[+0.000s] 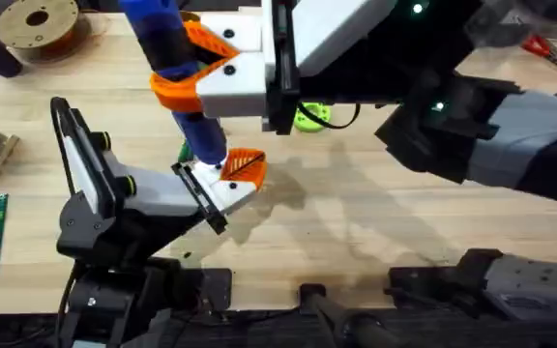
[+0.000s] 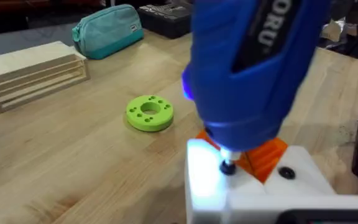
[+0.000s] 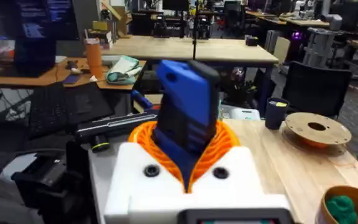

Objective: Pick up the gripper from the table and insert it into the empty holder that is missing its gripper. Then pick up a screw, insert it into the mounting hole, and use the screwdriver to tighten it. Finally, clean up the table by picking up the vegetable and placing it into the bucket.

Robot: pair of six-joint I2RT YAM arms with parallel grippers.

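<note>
While the smooth blue cylindrical screwdriver (image 1: 187,97) stands near upright at upper centre-left of the overhead view, the right end effector (image 1: 196,68) is clamped on it with ribbed orange pads. Its bit meets the white angular holder (image 1: 219,186), part of the left end effector (image 1: 222,188) beside the orange gripper (image 1: 246,166), above the pale wood-grain tabletop (image 1: 356,222).

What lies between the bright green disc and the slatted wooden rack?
Nothing. In the left wrist view, only bare table separates the green disc from the slatted wooden rack.
</note>
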